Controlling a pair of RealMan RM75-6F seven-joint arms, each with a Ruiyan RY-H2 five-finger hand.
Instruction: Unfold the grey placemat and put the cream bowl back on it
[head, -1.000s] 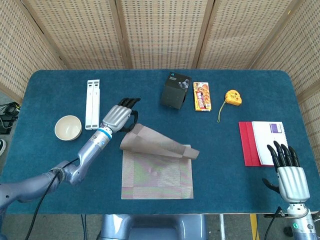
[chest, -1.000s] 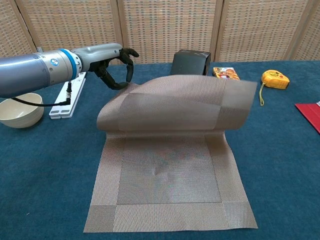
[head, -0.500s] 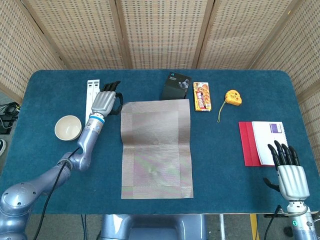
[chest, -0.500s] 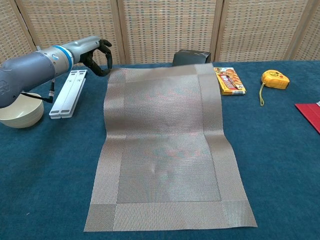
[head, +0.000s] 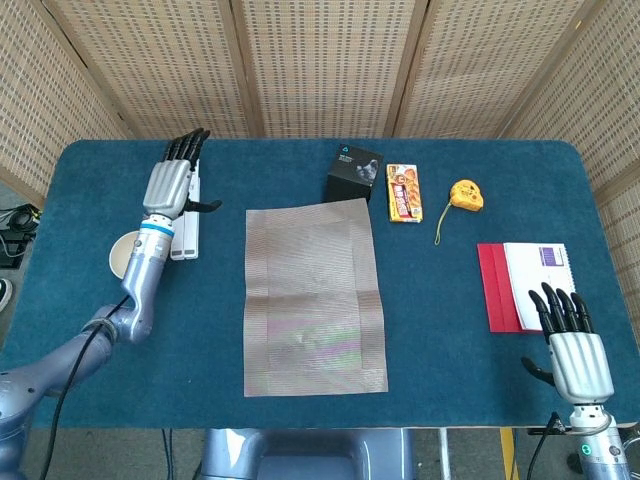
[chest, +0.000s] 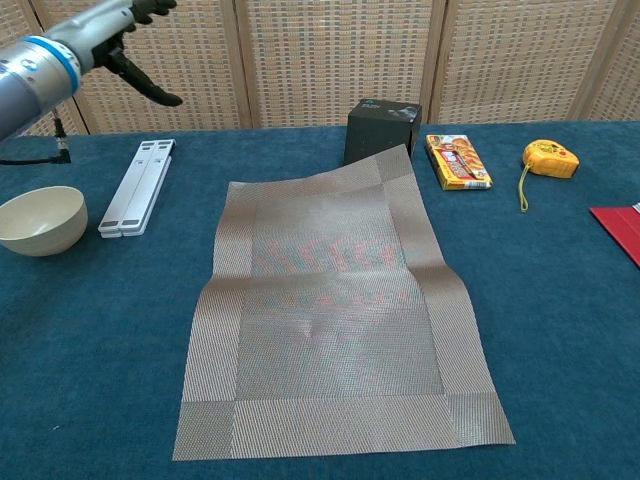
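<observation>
The grey placemat lies unfolded flat on the blue table, its far edge touching a black box. The cream bowl stands upright on the table to the left of the mat; in the head view my left forearm covers most of the bowl. My left hand is raised above the white bars, fingers spread, holding nothing. My right hand is held above the table's near right edge, fingers extended and empty; the chest view does not show it.
A white pair of bars lies between bowl and mat. A black box, a snack packet, and a yellow tape measure sit along the back. Red and white booklets lie at right.
The left hand flipped the mat's folded half open toward the back, let go of it, then rose and moved left above the white bars. The mat now lies flat. The right hand stayed put.
</observation>
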